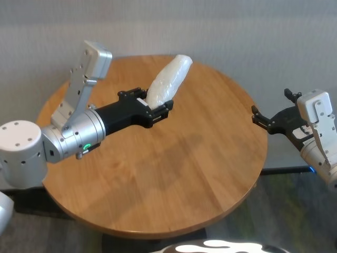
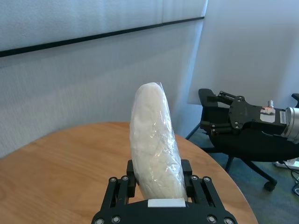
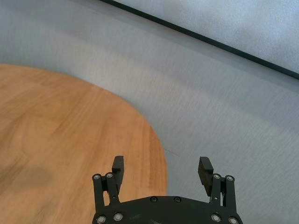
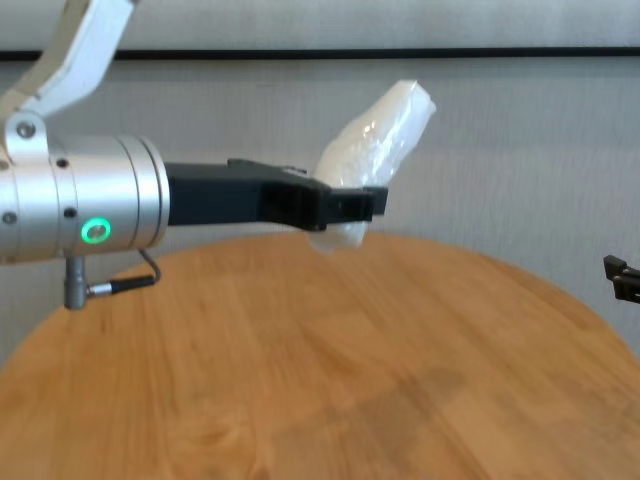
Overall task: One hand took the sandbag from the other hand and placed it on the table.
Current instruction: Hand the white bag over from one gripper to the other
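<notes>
Head view: the left gripper, on the wrist with the green ring light, reaches out over the far half of the bench with its jaws clamped on the lower end of the sandbag. The pouch is held clear of the wood and slants up toward the far edge. The right gripper hangs just off the right edge, jaws spread wide with nothing between them.

Left wrist view: the sandbag stands up out of the left gripper's jaws, which pinch only its bottom part; most of its length is free above them. Its white filling looks lumpy under crinkled clear film, so I judge it soft and yielding, with some weight for its size and a slick skin. The right gripper shows farther off, beyond the bench's edge, and well apart from the pouch.

Right wrist view: the right gripper is wide open and empty, over the bench's right edge.

Chest view: the left gripper holds the sandbag well above the bench. The free upper half looks the best place to take hold, across the middle and squeezed firmly, since the filling may shift and the film may slip.
</notes>
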### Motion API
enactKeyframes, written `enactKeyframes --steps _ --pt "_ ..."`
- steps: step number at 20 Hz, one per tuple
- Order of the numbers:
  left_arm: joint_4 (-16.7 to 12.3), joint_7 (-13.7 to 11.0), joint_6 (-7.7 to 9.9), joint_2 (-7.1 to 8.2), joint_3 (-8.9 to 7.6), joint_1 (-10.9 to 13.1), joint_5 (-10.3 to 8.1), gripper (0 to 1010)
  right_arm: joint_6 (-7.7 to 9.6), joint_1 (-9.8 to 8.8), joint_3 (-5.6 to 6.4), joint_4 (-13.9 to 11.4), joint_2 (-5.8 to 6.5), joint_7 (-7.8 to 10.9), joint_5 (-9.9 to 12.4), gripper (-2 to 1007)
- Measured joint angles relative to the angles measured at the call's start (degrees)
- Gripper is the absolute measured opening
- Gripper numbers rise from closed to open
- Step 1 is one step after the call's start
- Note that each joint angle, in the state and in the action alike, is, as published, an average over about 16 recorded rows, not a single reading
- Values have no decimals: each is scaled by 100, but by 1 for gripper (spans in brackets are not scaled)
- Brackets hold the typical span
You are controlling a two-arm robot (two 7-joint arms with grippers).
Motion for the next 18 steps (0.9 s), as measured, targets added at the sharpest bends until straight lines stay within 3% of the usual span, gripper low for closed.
enactKeyframes --steps 8,18 --pt "-18 -40 45 40 34 -92 -140 596 0 0 0 0 0 0 0 1000" --pt "-3 -31 81 49 44 -118 -161 596 0 0 0 0 0 0 0 1000"
